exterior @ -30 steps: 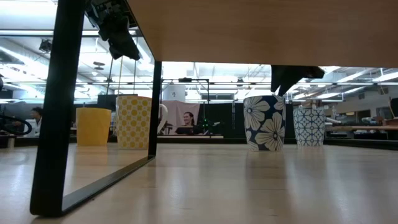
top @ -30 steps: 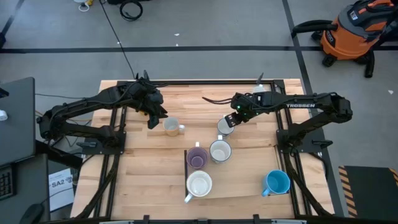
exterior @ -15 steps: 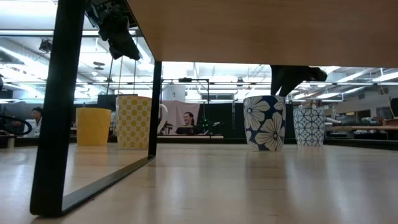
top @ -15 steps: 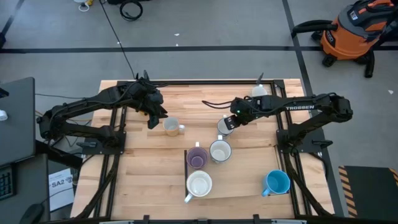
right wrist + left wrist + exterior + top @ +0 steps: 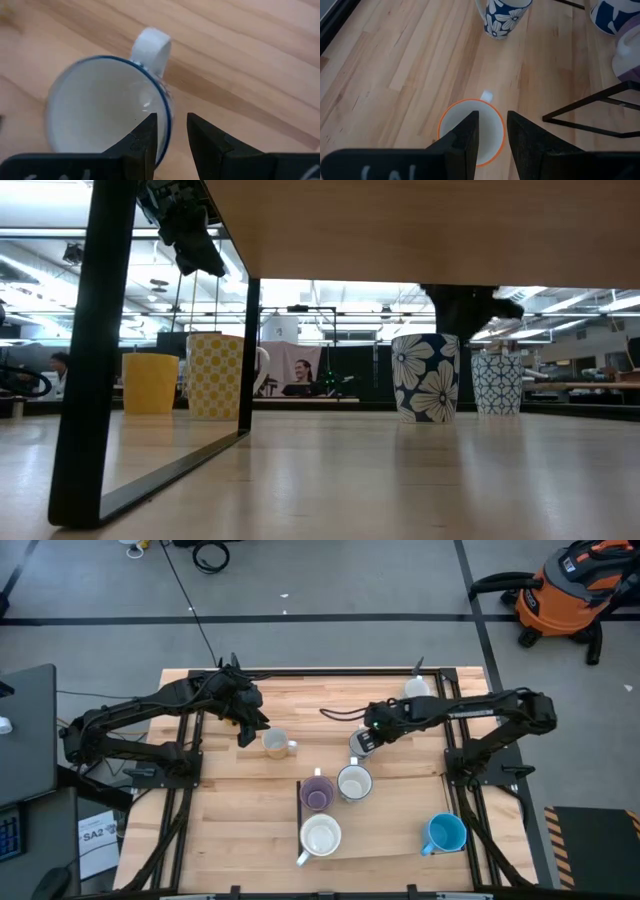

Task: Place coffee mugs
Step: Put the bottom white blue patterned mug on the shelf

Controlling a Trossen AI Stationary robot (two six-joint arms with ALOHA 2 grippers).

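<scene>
Table (image 5: 400,850), near edge: white mug (image 5: 320,837), blue mug (image 5: 445,833). Centre: purple mug (image 5: 318,792), patterned mug (image 5: 353,782). Beyond: right gripper (image 5: 365,739) jaws narrowly parted, straddling rim of blue-rimmed mug (image 5: 107,107), not clamped. Left gripper (image 5: 246,730) slightly open, empty, above orange mug (image 5: 470,131). Far edge: another white mug (image 5: 416,687).

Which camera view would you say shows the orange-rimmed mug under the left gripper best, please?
The left wrist view: the orange-rimmed mug sits right below the left gripper, rim and pale inside plain. The high view shows it small, from above, beside the gripper. In the low view I cannot tell which mug it is.
</scene>
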